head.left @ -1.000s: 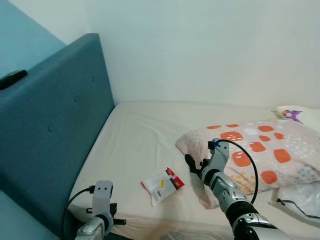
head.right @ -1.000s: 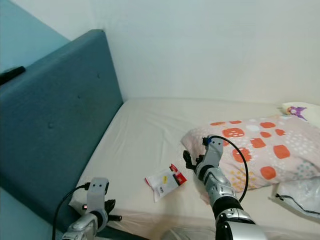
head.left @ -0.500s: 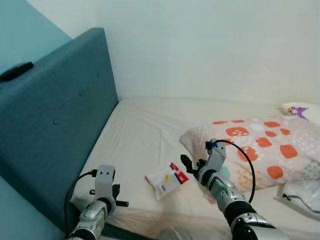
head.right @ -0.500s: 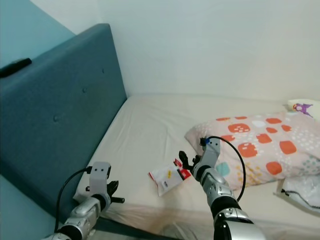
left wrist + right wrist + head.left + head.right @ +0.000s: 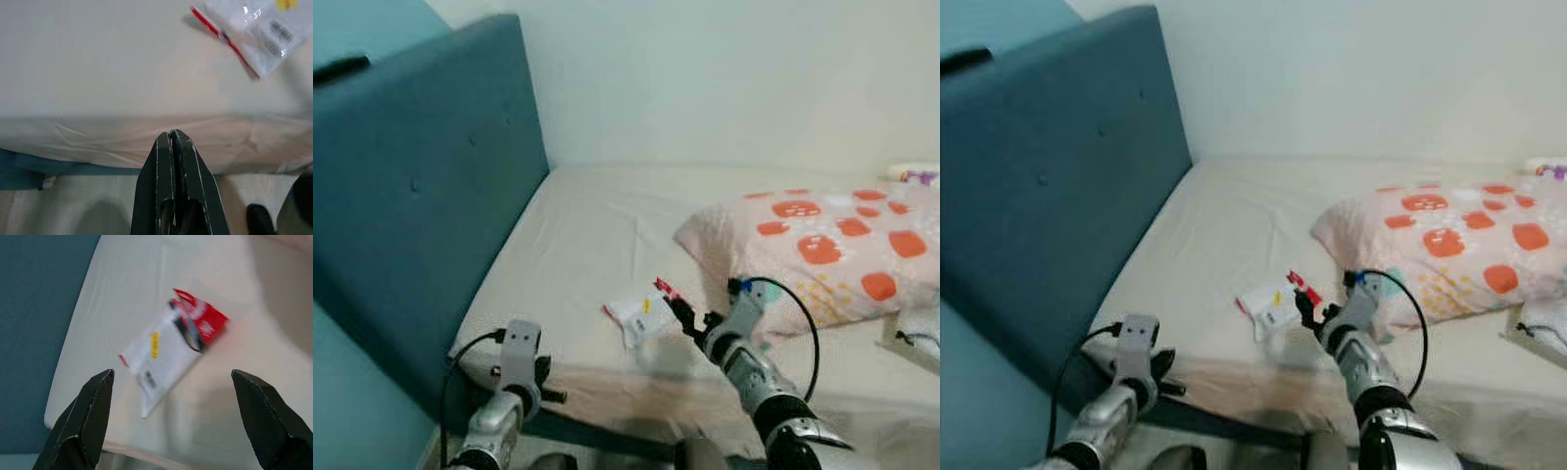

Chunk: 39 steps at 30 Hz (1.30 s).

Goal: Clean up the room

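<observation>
White-and-red packet (image 5: 641, 310) lies on the bed (image 5: 578, 264), just ahead of the right tool (image 5: 686, 315), fingers spread wide; left tool (image 5: 175, 147), pressed together, hovers at the bed's edge.

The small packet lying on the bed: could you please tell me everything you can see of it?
The packet is a flat, glossy white plastic pouch with a red end, a yellow mark and small dark print. It lies flat on the cream sheet near the bed's front edge, left of the patterned pillow. Nothing grips it: the right gripper hovers open just beside its red end.
</observation>
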Motion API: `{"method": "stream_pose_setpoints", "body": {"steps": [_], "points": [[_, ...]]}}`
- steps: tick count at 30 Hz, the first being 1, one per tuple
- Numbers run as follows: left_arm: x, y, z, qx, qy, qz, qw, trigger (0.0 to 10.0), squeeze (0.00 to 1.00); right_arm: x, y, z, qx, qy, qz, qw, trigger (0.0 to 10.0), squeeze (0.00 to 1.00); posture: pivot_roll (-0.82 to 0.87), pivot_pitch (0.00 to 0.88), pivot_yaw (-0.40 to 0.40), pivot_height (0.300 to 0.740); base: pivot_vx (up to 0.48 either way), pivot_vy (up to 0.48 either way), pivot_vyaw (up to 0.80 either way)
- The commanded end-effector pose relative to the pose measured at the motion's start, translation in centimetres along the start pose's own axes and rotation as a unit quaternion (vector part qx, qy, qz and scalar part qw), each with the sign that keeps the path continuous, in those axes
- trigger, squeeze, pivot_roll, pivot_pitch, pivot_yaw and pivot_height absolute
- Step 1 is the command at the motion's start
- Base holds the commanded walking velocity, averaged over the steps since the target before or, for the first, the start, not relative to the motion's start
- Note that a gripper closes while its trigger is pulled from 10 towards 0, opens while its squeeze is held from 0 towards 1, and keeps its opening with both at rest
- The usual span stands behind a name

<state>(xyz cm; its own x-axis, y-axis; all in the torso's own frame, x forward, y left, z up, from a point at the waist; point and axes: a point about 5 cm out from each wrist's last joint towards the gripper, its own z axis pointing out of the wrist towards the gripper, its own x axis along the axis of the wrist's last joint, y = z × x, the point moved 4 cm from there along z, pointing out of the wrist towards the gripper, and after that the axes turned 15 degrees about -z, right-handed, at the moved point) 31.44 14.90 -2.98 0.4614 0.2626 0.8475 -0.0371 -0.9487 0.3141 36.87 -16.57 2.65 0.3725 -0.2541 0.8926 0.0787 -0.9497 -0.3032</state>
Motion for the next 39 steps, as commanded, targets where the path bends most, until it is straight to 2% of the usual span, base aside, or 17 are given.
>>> {"method": "stream_pose_setpoints", "body": {"steps": [1, 2, 6, 8, 10, 16, 21, 23, 28, 30, 31, 33, 39], "points": [[0.3, -0.2, -0.2, -0.008, 0.010, 0.018, 1.000, 10.0, 0.00, 0.1, 0.1, 0.0, 0.001, 0.008, 0.027, 1.000, 10.0, 0.00, -0.08, 0.092, 0.031, 0.555, 0.000, 0.000, 0.00], [0.2, -0.2, -0.3, -0.013, 0.013, 0.022, 1.000, 10.0, 0.00, 0.2, 0.2, -0.1, 0.001, 0.012, 0.031, 0.999, 10.0, 0.00, -0.06, 0.122, 0.040, 0.550, 0.000, 0.000, 0.00], [0.1, -0.2, -0.6, -0.024, 0.016, 0.038, 0.999, 10.0, 0.00, 0.5, 0.4, -0.1, -0.001, 0.023, 0.039, 0.999, 10.0, 0.00, -0.05, 0.140, 0.046, 0.540, 0.000, 0.000, 0.00], [0.3, -0.4, -1.1, -0.037, 0.029, 0.058, 0.997, 10.0, 0.00, 1.5, 0.8, -0.2, 0.001, 0.047, 0.057, 0.997, 10.0, 0.00, -0.02, 0.185, 0.055, 0.525, 0.000, 0.000, 0.00], [0.4, -0.5, -1.2, -0.039, 0.033, 0.062, 0.997, 10.0, 0.00, 1.8, 0.8, -0.2, 0.003, 0.054, 0.062, 0.997, 10.0, 0.00, -0.02, 0.192, 0.056, 0.520, 0.000, 0.000, 0.00], [0.9, -0.6, -2.1, -0.055, 0.059, 0.086, 0.993, 10.0, 0.00, 4.1, 0.0, 0.3, 0.033, 0.092, 0.077, 0.992, 10.0, 0.00, 0.03, 0.270, 0.067, 0.500, 0.000, 0.000, 0.00], [1.1, -0.5, -2.6, -0.064, 0.070, 0.101, 0.990, 10.0, 0.00, 5.2, -0.8, 0.6, 0.051, 0.107, 0.084, 0.989, 10.0, 0.00, 0.05, 0.282, 0.066, 0.500, 0.000, 0.000, 0.00], [1.2, -0.6, -3.2, -0.067, 0.080, 0.104, 0.989, 10.0, 0.00, 6.5, -2.2, 1.2, 0.072, 0.110, 0.077, 0.988, 10.0, 0.00, 0.07, 0.317, 0.059, 0.500, 0.000, 0.000, 0.00], [0.9, -0.4, -3.8, -0.073, 0.080, 0.113, 0.988, 10.0, 0.00, 7.0, -3.3, 1.8, 0.070, 0.098, 0.066, 0.991, 10.0, 0.00, 0.08, 0.336, 0.048, 0.500, 0.000, 0.000, 0.00], [0.5, -0.1, -4.4, -0.076, 0.079, 0.118, 0.987, 10.0, 0.00, 7.9, -4.7, 2.3, 0.084, 0.097, 0.063, 0.990, 10.0, 0.00, 0.08, 0.348, 0.042, 0.500, 0.000, 0.000, 0.00], [0.5, -0.1, -4.4, -0.076, 0.079, 0.118, 0.987, 10.0, 0.00, 7.9, -4.7, 2.3, 0.084, 0.097, 0.063, 0.990, 10.0, 0.00, 0.08, 0.348, 0.042, 0.500, 0.000, 0.000, 0.00], [0.2, 0.0, -4.9, -0.077, 0.077, 0.117, 0.987, 10.0, 0.00, 8.4, -6.1, 2.6, 0.101, 0.098, 0.065, 0.988, 10.0, 0.00, 0.09, 0.358, 0.038, 0.500, 0.000, 0.000, 0.00], [0.1, 0.3, -5.3, -0.079, 0.074, 0.118, 0.987, 10.0, 0.00, 8.5, -7.9, 3.0, 0.123, 0.085, 0.049, 0.988, 10.0, 0.00, 0.09, 0.360, 0.031, 0.500, 0.000, 0.000, 0.00]]}}
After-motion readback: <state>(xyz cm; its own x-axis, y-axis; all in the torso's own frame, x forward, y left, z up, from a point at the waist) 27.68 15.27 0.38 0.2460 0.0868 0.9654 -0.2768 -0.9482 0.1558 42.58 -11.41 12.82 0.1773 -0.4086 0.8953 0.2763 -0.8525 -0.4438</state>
